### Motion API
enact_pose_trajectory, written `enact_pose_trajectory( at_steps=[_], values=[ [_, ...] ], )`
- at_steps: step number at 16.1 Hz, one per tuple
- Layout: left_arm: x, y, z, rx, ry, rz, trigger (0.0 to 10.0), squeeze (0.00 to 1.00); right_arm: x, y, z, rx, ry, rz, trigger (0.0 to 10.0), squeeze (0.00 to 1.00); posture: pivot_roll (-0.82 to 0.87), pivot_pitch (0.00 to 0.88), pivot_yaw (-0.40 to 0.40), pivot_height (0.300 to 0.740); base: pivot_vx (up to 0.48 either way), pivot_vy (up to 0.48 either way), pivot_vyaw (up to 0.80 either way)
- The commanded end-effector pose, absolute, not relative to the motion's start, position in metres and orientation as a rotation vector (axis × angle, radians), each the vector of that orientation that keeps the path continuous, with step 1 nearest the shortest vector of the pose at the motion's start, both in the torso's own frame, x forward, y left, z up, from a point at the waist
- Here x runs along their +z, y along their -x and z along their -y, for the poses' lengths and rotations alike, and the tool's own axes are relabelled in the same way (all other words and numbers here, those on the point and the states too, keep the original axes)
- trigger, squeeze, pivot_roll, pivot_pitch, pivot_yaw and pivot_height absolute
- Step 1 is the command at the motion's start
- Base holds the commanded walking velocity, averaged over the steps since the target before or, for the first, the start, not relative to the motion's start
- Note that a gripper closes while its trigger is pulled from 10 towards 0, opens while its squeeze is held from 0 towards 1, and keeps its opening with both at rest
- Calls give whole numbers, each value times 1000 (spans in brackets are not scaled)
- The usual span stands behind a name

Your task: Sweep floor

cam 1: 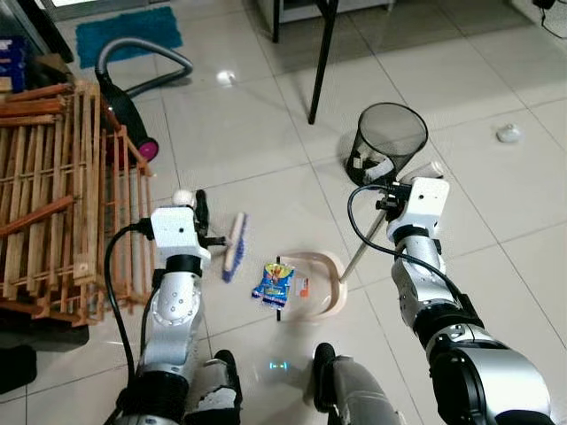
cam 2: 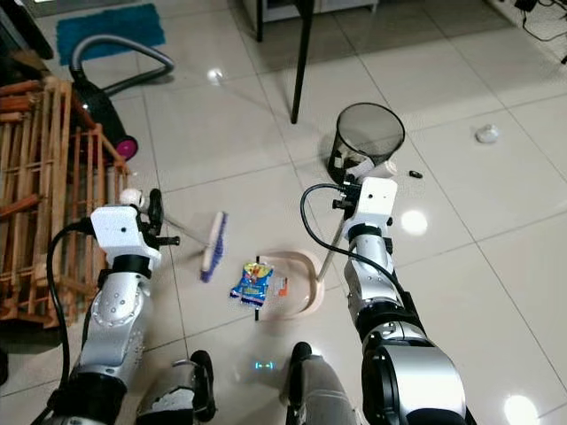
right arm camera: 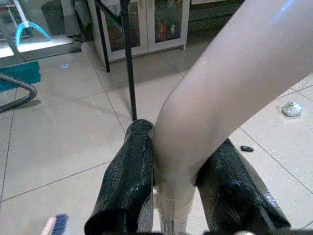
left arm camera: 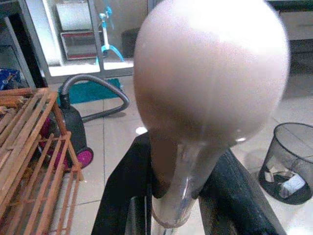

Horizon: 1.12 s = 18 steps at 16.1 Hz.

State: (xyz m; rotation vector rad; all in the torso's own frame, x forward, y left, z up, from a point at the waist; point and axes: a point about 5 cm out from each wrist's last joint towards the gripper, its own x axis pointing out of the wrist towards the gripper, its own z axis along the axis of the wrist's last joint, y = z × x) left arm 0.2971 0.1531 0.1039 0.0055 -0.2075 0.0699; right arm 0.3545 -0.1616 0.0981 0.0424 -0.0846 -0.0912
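No writing anywhere is sharp enough to read.

Glossy pale floor tiles (cam 1: 496,53) with dark grout lines catch bright spots of light. A wooden slatted rack (cam 1: 62,195) stands at the left, and beside it a vacuum cleaner (cam 1: 128,111) with a grey hose. Behind that lies a teal mat (cam 1: 128,34). Black furniture legs (cam 1: 323,57) rise further back. A black mesh bin (cam 1: 387,142) sits near the middle, and a crumpled white scrap (cam 1: 508,133) lies well to the right.
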Motion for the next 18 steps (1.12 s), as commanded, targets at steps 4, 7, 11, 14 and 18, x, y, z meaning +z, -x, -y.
enact_pose_trajectory(
  at_steps=[4, 7, 11, 14, 18],
  values=[
    [96, -289, -149, 62, 3, 63, 10000, 0, 85, -351, 160, -86, -40, 8, 10000, 0, 83, 228, 6, 740, 0, 0, 0],
    [94, -287, -162, 93, -45, -14, 10000, 0, 84, -352, 159, -88, -36, -11, 10000, 0, 89, 225, 11, 740, 0, 0, 0],
    [96, -289, -176, 137, -96, -76, 10000, 0, 85, -353, 159, -89, -36, -17, 10000, 0, 92, 219, 11, 740, 0, 0, 0],
    [95, -289, -176, 138, -99, -157, 10000, 0, 87, -355, 160, -88, -31, -22, 10000, 0, 96, 209, 14, 740, 0, 0, 0],
    [92, -290, -170, 122, -17, -195, 10000, 0, 88, -356, 160, -87, -31, -23, 10000, 0, 98, 204, 9, 740, 0, 0, 0]
  ],
)
